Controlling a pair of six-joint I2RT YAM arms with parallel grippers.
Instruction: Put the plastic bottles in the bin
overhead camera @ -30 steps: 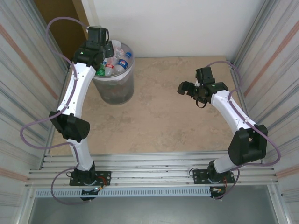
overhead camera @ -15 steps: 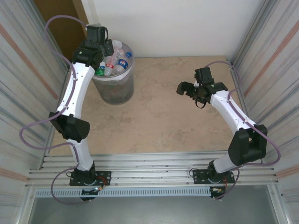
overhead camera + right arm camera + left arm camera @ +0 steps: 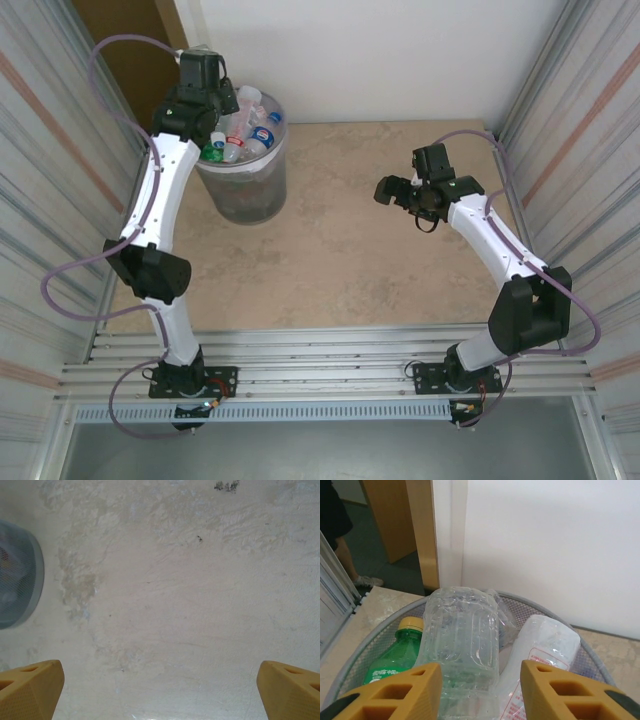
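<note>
Two small shifts are all we find over the last second. In the top view the left gripper [image 3: 481, 672] has edged slightly up the frame, and it still hangs over the bin's left rim. The right gripper [image 3: 160, 672] has edged slightly to the left at centre right of that view, above bare counter [image 3: 340, 260].

From the left wrist we see its jaws apart, with a gap between them. A crushed clear bottle [image 3: 465, 630] shows through that gap, lying on the heap with a green bottle [image 3: 395, 660] at lower left of the frame. We judge that bottle to be resting in the bin rather than clamped, though we cannot tell whether the left jaw brushes it. The right jaws stand wide apart on nothing, with pale stone below and the bin's rim at the left edge of the frame.

The plastic bottles [image 3: 248, 128] sit piled to the brim of the bin, at upper left of the top view. We see none on the counter. We read the left gripper's shift as the end of a drop, and the task looks finished or nearly so.
</note>
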